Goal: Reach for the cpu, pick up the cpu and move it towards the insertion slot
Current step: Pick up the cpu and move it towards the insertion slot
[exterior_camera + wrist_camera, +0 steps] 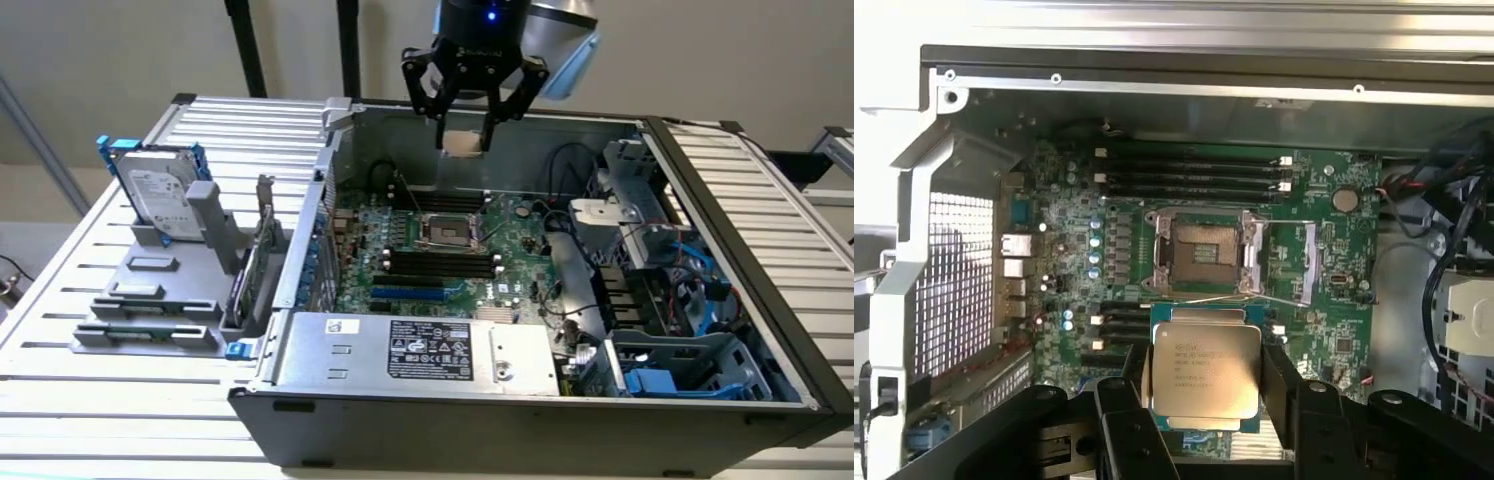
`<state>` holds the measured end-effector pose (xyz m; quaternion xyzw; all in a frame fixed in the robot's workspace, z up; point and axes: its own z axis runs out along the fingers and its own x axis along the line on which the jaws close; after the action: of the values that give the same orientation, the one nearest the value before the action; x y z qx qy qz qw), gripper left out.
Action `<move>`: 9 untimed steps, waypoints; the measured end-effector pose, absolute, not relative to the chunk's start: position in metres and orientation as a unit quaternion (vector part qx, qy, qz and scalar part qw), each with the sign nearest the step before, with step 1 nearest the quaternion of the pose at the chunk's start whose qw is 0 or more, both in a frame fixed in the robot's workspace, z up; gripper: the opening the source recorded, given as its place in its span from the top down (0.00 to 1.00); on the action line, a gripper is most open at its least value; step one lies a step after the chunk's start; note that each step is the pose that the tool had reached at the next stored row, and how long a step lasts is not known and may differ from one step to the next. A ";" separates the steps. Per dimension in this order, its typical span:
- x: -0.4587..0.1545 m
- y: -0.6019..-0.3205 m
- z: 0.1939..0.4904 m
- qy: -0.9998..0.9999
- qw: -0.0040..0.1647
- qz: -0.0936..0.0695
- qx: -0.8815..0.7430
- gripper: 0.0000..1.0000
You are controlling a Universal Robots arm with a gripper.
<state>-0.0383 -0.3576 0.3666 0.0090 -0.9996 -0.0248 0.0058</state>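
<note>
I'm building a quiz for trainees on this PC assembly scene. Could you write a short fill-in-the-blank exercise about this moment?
1. The gripper is shut on the ____.
2. The cpu is held in the air ____ the open computer case.
3. The insertion slot sits on a ____ circuit board.

Missing words: cpu; above; green

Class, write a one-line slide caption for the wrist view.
Gripper holds the cpu above the green motherboard, with the open insertion slot beyond it.
</note>
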 end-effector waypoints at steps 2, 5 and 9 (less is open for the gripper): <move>-0.036 -0.351 0.366 -1.000 0.004 -0.024 0.009 0.46; -0.033 -0.342 0.363 -1.000 0.002 -0.023 0.009 0.46; -0.029 -0.335 0.358 -1.000 0.001 -0.023 0.009 0.46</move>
<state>-0.0295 -0.3351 0.3576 0.0092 -0.9997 -0.0226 0.0013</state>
